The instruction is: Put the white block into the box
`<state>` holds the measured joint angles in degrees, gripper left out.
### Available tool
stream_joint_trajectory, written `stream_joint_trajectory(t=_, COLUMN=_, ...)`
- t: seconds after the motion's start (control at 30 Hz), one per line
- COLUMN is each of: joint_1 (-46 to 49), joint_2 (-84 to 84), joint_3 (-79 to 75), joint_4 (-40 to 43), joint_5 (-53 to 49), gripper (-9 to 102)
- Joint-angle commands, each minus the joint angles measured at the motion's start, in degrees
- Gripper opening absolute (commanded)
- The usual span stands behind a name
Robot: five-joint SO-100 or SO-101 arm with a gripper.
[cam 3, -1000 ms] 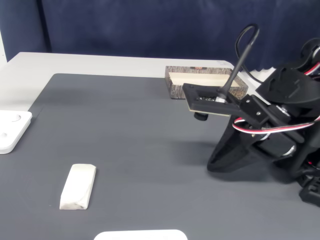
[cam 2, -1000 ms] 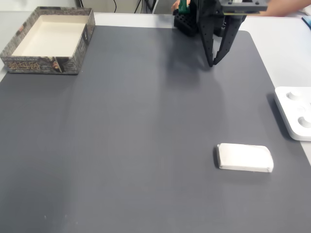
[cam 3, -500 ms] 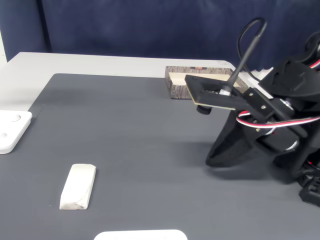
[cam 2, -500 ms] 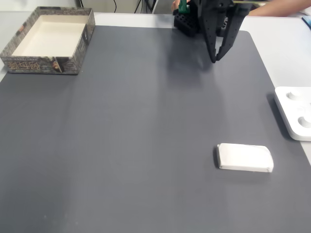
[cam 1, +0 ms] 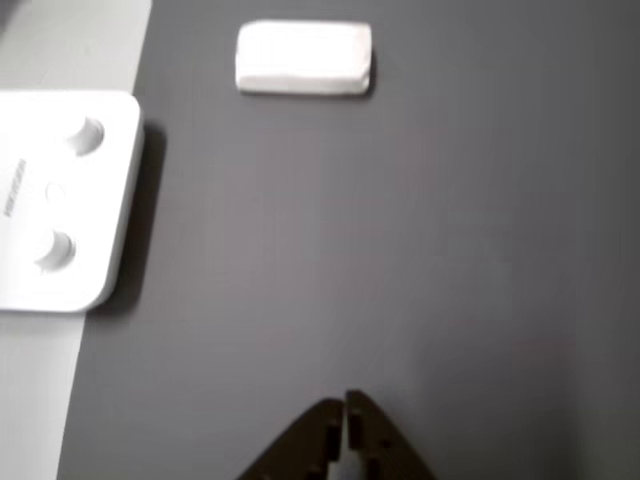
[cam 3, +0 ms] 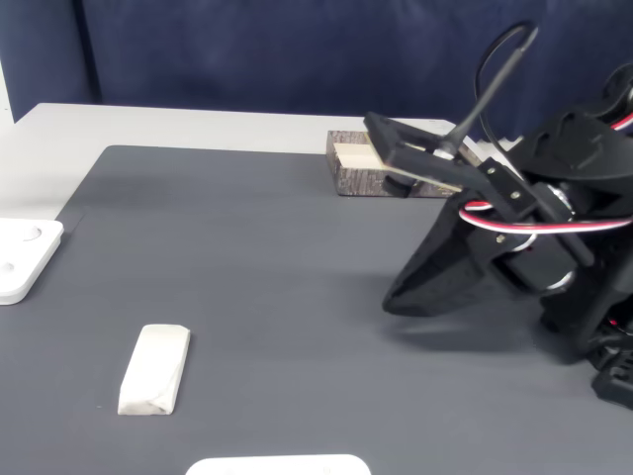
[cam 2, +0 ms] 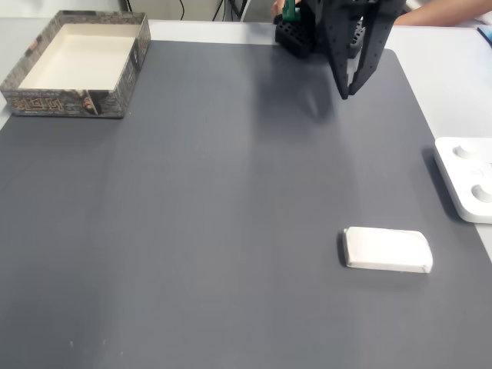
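Observation:
The white block [cam 2: 387, 250] lies flat on the dark grey mat, at the lower right in a fixed view and near the top edge in the other view [cam 1: 303, 58]; in a fixed view it sits at the lower left [cam 3: 155, 369]. The box [cam 2: 54, 102] stands at the mat's far left corner, its pale inside bare, and its end wall [cam 3: 351, 176] shows behind the arm. My gripper [cam 2: 347, 94] hangs shut above the mat's far right part, far from the block, with nothing between its fingers. Its closed tips [cam 1: 345, 398] point towards the block.
A glossy white plastic piece [cam 2: 469, 178] lies off the mat's right edge, seen also beside the block's side of the mat [cam 1: 60, 200]. Another white piece [cam 3: 277, 464] sits at the near edge. A person's arm [cam 2: 450, 11] rests behind the robot base.
The gripper has shifted a little to the right and up in a fixed view, and its wrist has risen and reached further out over the mat. The block and box have not moved.

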<state>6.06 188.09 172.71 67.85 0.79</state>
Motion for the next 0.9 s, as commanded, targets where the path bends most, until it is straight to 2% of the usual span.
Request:
stream_joint_trajectory(t=0.0, joint_1=-0.26, joint_2=2.46, joint_3=-5.01, joint_4=-2.46, joint_5=0.53, gripper=-2)
stream_joint_trajectory(t=0.43, joint_1=0.0, joint_2=2.37, joint_3=-5.8, joint_4=-14.68, joint_5=3.43, gripper=-2)
stream_joint_trajectory(t=0.87, joint_1=-0.44, joint_2=1.93, joint_3=-6.33, joint_4=-15.64, joint_5=3.08, gripper=-2)
